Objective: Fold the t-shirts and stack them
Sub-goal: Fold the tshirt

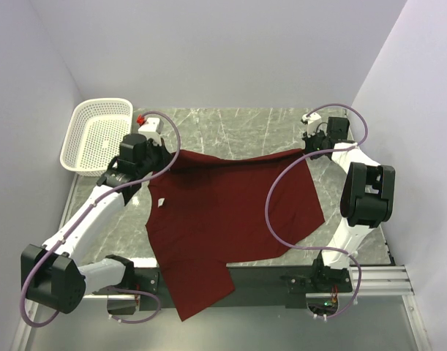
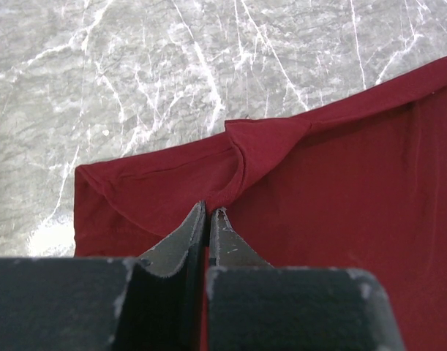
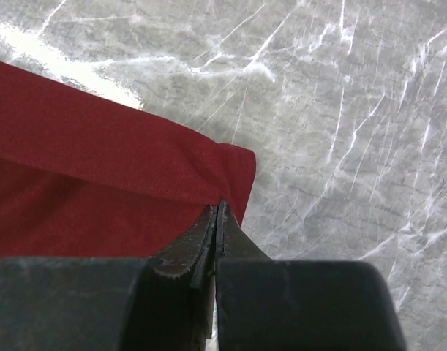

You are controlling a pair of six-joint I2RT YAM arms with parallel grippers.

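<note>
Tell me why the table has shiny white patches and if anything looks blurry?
Left wrist view: light glares white on the table beside the shirt, and the close left end effector looks soft. Right wrist view: another bright streak, right end effector soft too. Top view: evenly lit, sharp.

Nothing legible anywhere: no print, brand, number or sign to be read in any view. Only a small white neck label [image 1: 162,202] on the maroon t-shirt [image 1: 223,219], left of centre in the top view, too small to make out any lettering.
</note>
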